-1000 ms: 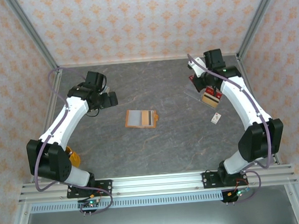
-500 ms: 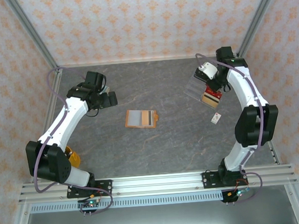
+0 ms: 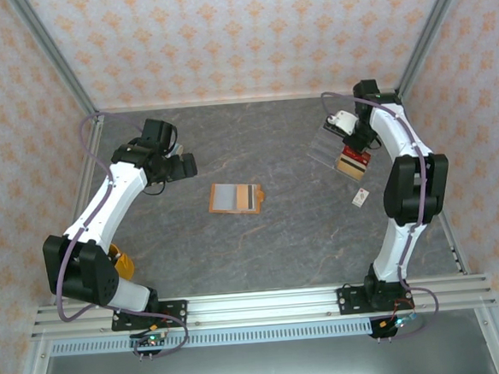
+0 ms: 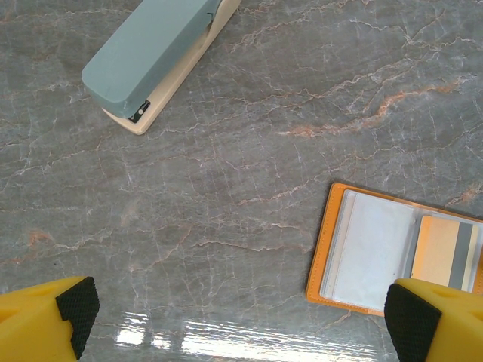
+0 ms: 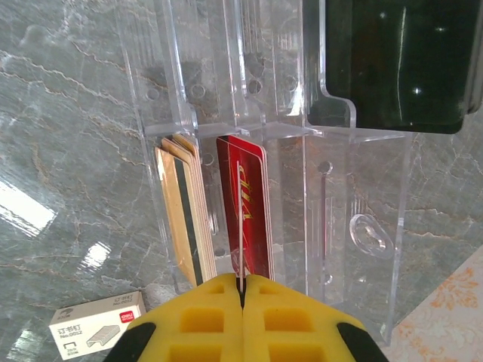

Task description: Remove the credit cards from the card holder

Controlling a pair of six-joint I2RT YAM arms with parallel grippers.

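The card holder lies open and flat mid-table, an orange folder with greyish pockets; one tan credit card with a dark stripe sits in its right pocket. My left gripper hangs open to the holder's left, holding nothing. My right gripper is shut on a thin credit card, seen edge-on above the clear tray. In the tray lie a red card and a stack of tan cards.
A pale-blue stapler-like box lies beyond the left gripper. A thick black block fills the tray's far compartment. A small white staple box sits near the tray. An orange object rests by the left arm's base.
The right arm has folded up, its elbow swinging in toward the back left while the gripper stays over the tray. The left arm has not moved.
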